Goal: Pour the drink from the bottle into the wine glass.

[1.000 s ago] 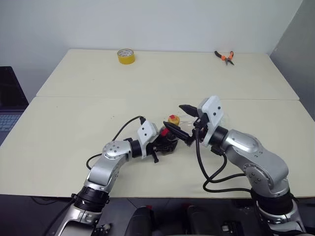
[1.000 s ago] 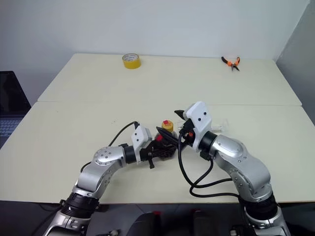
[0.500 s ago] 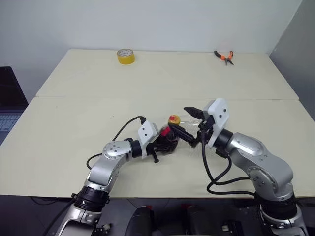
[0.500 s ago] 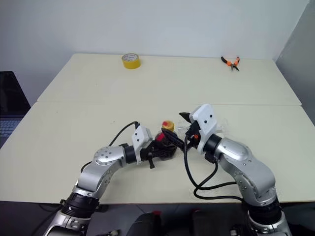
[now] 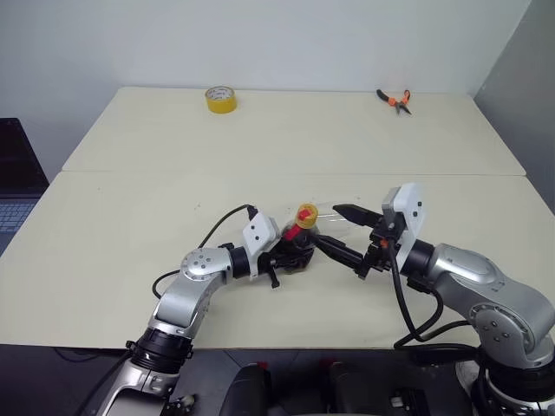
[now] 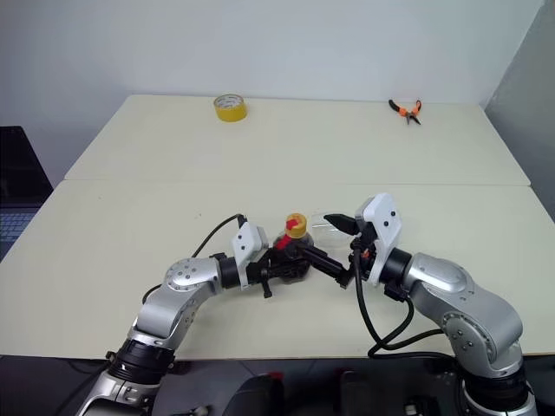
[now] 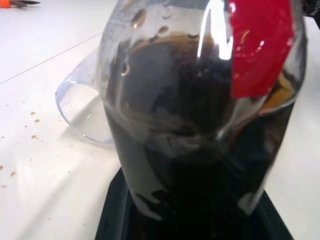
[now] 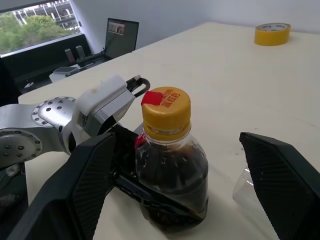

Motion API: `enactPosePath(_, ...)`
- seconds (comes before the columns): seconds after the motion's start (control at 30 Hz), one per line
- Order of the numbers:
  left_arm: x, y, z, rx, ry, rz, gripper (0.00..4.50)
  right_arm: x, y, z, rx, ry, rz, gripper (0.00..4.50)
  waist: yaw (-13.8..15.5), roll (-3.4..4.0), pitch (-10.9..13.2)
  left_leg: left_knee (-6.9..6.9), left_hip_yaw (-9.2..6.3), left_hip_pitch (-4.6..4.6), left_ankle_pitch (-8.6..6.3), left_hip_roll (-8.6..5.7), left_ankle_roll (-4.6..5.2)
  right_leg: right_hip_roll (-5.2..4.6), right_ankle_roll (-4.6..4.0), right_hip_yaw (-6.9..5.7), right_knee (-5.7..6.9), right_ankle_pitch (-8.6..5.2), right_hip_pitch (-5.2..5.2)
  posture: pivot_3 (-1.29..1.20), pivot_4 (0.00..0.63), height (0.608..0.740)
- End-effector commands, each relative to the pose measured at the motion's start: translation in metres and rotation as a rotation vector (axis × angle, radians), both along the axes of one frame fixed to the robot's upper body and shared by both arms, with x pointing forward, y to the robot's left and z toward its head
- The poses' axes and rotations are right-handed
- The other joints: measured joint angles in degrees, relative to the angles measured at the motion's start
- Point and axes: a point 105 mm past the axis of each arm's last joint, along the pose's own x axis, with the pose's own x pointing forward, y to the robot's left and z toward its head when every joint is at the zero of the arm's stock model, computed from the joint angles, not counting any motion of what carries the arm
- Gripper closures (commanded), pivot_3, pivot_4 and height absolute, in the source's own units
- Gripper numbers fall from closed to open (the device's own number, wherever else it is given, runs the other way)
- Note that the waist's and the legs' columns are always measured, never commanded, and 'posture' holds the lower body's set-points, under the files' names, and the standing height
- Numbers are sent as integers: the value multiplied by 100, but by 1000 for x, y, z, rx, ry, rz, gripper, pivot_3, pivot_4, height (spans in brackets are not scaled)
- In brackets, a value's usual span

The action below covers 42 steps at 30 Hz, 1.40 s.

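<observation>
Your left gripper (image 6: 290, 263) clamps the bottle (image 8: 170, 165) upright so your right gripper (image 5: 345, 234), fingers spread beside its yellow cap (image 8: 166, 112), can unscrew it; the wine glass (image 7: 82, 107) lies toppled just behind.

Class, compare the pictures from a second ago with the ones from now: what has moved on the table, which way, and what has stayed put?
The right gripper, jaws open, has drawn back from over the bottle toward the robot's right, so the yellow cap now shows fully. It holds nothing. The left gripper stays shut on the bottle, which has not moved. The wine glass, tape roll and pliers are unchanged.
</observation>
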Motion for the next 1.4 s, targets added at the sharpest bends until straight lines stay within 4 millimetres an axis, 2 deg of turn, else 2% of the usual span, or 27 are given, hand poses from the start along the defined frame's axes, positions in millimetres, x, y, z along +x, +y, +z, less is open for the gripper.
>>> enactPosePath(0.03, -1, -3, 13, -20, -61, -17, 3619, -2, 6, 11, 26, -44, 14, 254, 0, 0, 0, 0, 0, 0, 0, 0, 0, 0, 0, 0, 0, 0, 0, 0, 150, 740)
enactPosePath(0.7, -1, -4, 14, -20, -64, -22, 3619, 9, 27, 17, 59, -70, 26, 254, -2, 0, 0, 0, 0, 0, 0, 0, 0, 0, 0, -1, 0, 0, 0, 0, 150, 740)
enactPosePath(1.4, -1, -4, 14, -23, -65, -11, 3619, 14, 32, 15, 53, -77, 23, 254, -2, 0, 0, 0, 0, 0, 0, 0, 0, 0, 0, 0, 0, 0, -1, 0, 150, 740)
